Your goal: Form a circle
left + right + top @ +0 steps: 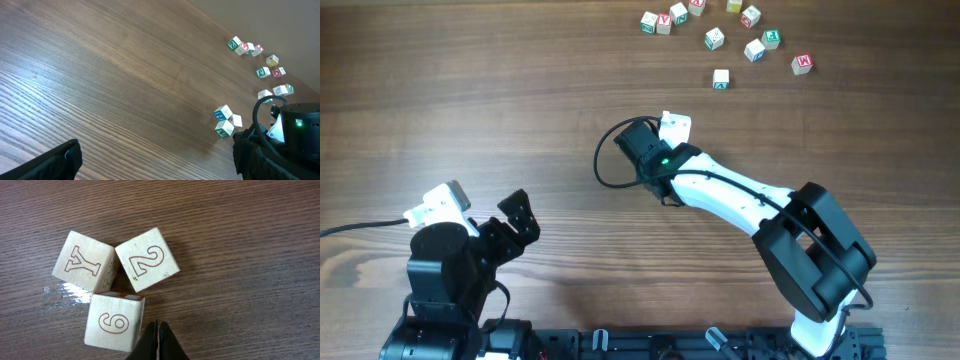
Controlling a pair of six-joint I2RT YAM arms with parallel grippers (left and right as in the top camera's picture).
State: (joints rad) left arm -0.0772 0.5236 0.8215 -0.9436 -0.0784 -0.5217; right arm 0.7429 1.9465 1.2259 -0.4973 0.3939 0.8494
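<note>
Nearest the lens, the right tool (157, 342) is shown with its jaws pressed together on nothing. It is cut off by the lower edge of the right wrist view, just beside the cube marked 6; contact cannot be judged. The circle (117, 282), three touching cubes marked Y, 2 and 6, is seen on the desk (250, 240) directly ahead of it. From overhead it is hidden beneath the right arm (740, 190). The left tool (510, 228) is held with jaws wide apart, well away from the circle. Loose cubes (715, 38) are scattered at the far edge, some cropped.
</note>
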